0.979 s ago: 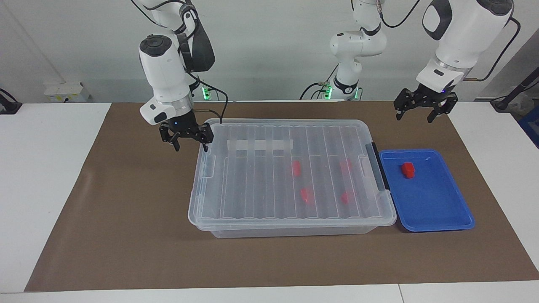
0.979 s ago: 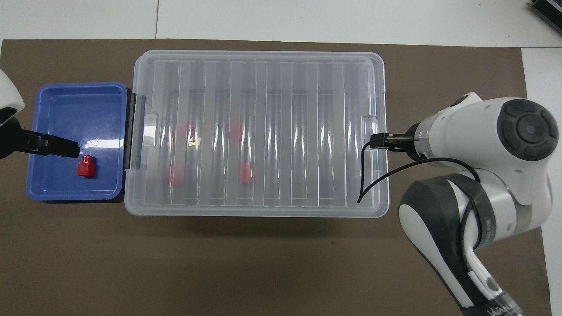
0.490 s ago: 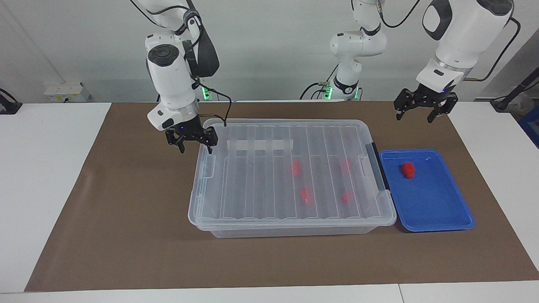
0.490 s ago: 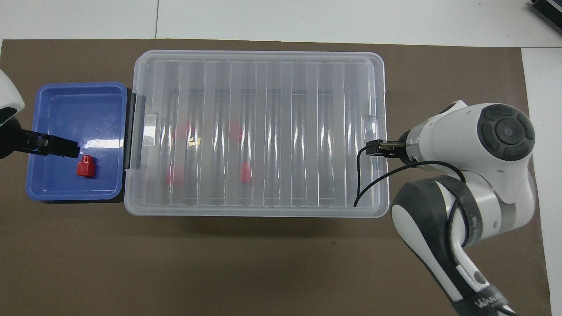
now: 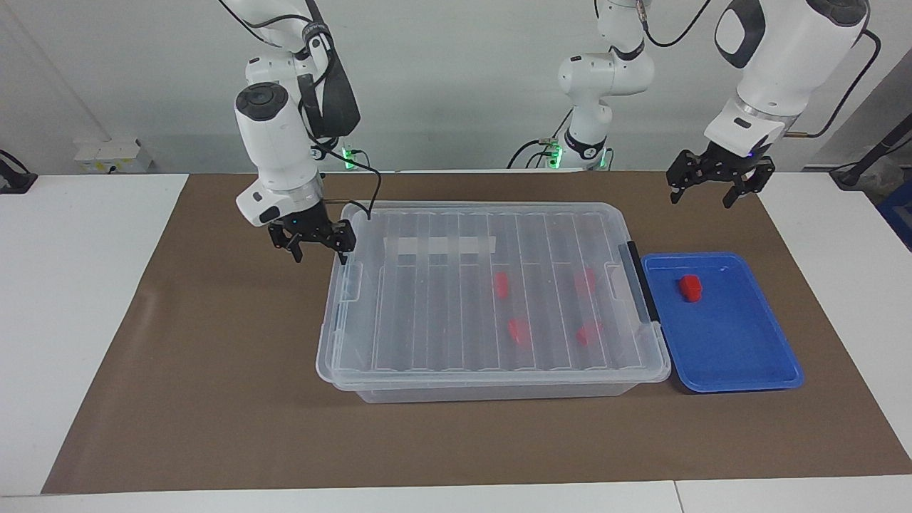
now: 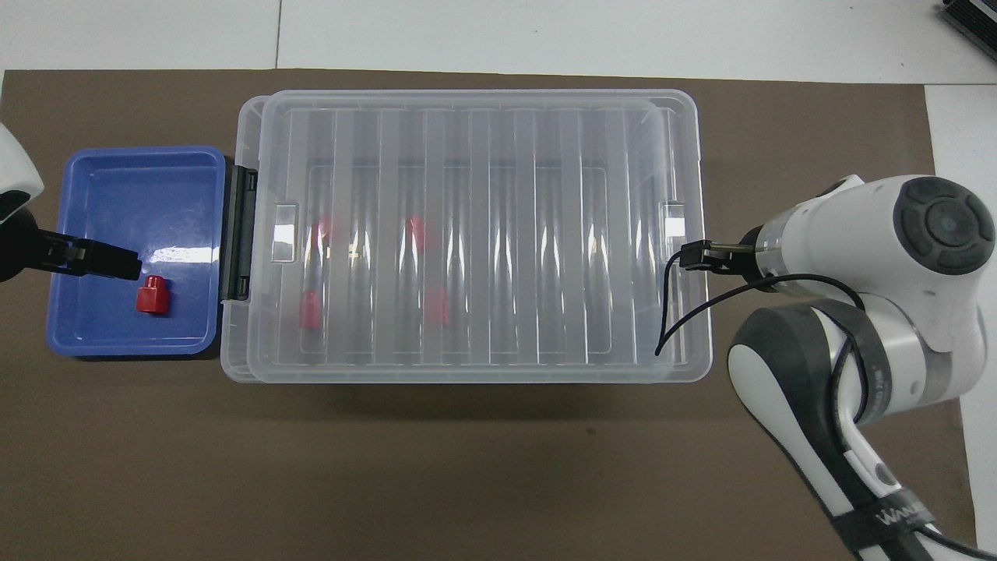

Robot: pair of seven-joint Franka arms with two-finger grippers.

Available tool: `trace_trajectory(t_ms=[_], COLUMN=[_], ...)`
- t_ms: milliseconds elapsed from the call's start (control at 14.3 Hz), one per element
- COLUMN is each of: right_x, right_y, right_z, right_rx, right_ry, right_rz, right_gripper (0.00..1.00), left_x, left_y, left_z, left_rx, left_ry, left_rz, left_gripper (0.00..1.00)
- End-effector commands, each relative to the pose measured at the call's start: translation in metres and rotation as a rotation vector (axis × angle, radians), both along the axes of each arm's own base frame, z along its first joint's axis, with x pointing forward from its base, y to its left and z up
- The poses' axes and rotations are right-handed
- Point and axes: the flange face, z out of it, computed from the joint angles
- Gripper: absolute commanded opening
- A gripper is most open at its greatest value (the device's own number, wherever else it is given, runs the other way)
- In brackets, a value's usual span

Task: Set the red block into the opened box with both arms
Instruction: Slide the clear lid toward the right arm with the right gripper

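Observation:
The red block lies in a shallow blue tray at the left arm's end of the box. The clear box carries its ribbed lid, which sits shifted toward the right arm's end. Several more red pieces show through the lid. My right gripper hangs open at the lid's end edge, one fingertip against it. My left gripper waits open, high over the tray.
A black handle runs along the box's end beside the tray. A pale patch of glare shows on the lid. The brown mat covers the table under everything. A cable loops from the right wrist over the lid's corner.
The right gripper has drawn back toward the right arm's end, and the lid has slid that way with it, baring the box's rim by the handle. The left arm has not moved.

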Motion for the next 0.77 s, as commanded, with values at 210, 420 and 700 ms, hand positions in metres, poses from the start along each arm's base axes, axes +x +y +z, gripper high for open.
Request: trace_trajectory(t_ms=[210,420,700], right_x=[-0.004,-0.002,-0.002], right_y=[-0.046,-0.075,-0.112], right_z=[-0.003,-0.003,-0.001], right_rx=[-0.015,-0.022,-0.034], right_ry=[0.007,0.005,0.003], right_rz=[0.052,0.097,0.155], right_gripper=[0.93,0.94,0.94], left_x=[-0.005,-0.005,-0.005], left_y=[0.002,0.002,0.002], left_z=[0.001,0.000,0.000], left_rx=[-0.014,-0.014,-0.014], left_ry=[-0.007,-0.006,-0.006], left_rz=[0.004,0.004,0.004], left_gripper=[1.00,1.00,1.00])
